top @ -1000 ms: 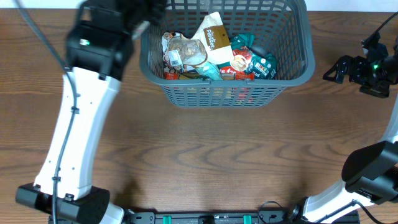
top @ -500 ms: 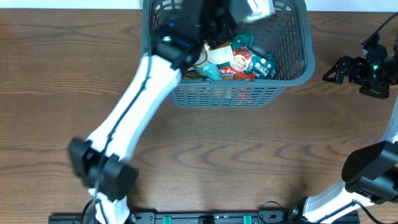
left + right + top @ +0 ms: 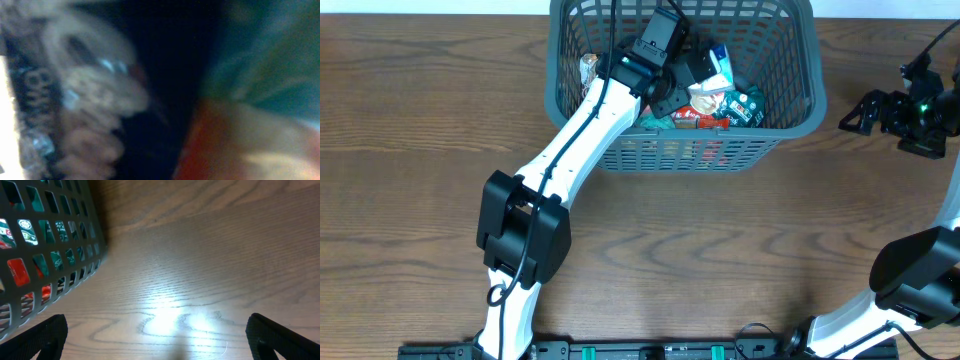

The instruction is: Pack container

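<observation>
A brown wood-grain bench (image 3: 720, 260) fills the overhead view. At its far edge stands the container (image 3: 720, 152), a big dark grey basket with slotted walls, and the right wrist view shows one corner of it at upper left. The white left arm (image 3: 575, 140) runs diagonally from its base at the near edge, up over the basket's near-left rim. A second ago that arm hung outside the basket's left corner, and half a second ago it was sweeping across. The left gripper (image 3: 682, 78) is now down inside the basket, among the snack packets. Its jaws are buried in the pile, and the left wrist view is a dark close blur, so whether they grip or have let go cannot be told. That blur shows only a dark printed packet on the left and red and teal wrappers on the right. Overhead, a red packet (image 3: 705, 100) and a teal packet (image 3: 745, 105) lie by the gripper. A white packet (image 3: 718, 62) stands just beyond it, where none showed a second ago, so the arm has probably just brought in another item. The bench shows no loose packets, so packing looks nearly finished. The right gripper (image 3: 855, 112) is unmoved, parked right of the basket with jaws spread and empty.
</observation>
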`<state>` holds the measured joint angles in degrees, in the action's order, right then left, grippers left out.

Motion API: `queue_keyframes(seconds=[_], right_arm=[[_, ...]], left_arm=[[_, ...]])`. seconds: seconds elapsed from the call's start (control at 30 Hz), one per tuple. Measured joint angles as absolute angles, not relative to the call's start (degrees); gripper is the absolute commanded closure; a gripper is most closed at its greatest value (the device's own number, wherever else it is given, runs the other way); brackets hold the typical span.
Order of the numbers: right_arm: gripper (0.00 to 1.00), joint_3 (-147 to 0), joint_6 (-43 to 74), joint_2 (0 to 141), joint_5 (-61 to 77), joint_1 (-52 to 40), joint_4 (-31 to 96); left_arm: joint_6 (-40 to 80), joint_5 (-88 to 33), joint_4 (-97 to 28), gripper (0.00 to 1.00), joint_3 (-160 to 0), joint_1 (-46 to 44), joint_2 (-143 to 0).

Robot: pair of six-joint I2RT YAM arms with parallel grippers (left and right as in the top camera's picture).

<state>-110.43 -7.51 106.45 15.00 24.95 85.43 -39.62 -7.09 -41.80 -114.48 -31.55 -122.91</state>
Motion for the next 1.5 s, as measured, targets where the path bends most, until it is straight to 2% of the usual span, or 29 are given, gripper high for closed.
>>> queue_keyframes(seconds=[0.07,0.1,0.13,0.43,0.67,0.87,1.13,1.33,1.5], right_arm=[[0.01,-110.4,-7.5,106.5,15.0,24.9,85.4],[0.01,-110.4,-7.5,106.5,15.0,24.9,85.4],[0.01,-110.4,-7.5,106.5,15.0,24.9,85.4],[0.01,-110.4,-7.4,106.5,15.0,24.9,82.8],[0.01,-110.3,-4.9,106.5,14.1,24.9,70.9],[0.01,-112.1,-3.5,106.5,13.3,23.7,63.4],[0.01,-125.1,-3.5,106.3,13.3,18.7,56.3],[0.01,-127.6,-3.3,104.0,13.3,17.3,59.9],[0.01,-127.6,-1.7,100.0,10.6,17.3,66.1]], left_arm=[[-39.7,-7.1,-42.2,0.13,-114.5,-31.6,-122.9],[-39.8,-7.1,-42.2,0.04,-114.5,-31.6,-122.9],[-39.9,-7.1,-42.3,0.01,-114.5,-31.6,-122.9],[-39.4,-7.1,-43.2,0.02,-114.5,-31.6,-121.6],[-34.6,-5.1,-40.6,0.02,-114.5,-29.5,-112.1],[-25.0,-1.7,-40.6,0.01,-114.5,-21.1,-101.9],[-13.2,0.4,-45.0,0.01,-114.5,-5.3,-96.4],[-9.6,0.5,-53.3,0.01,-114.5,1.5,-95.4],[-8.1,0.4,-61.4,0.02,-114.5,2.7,-94.3]])
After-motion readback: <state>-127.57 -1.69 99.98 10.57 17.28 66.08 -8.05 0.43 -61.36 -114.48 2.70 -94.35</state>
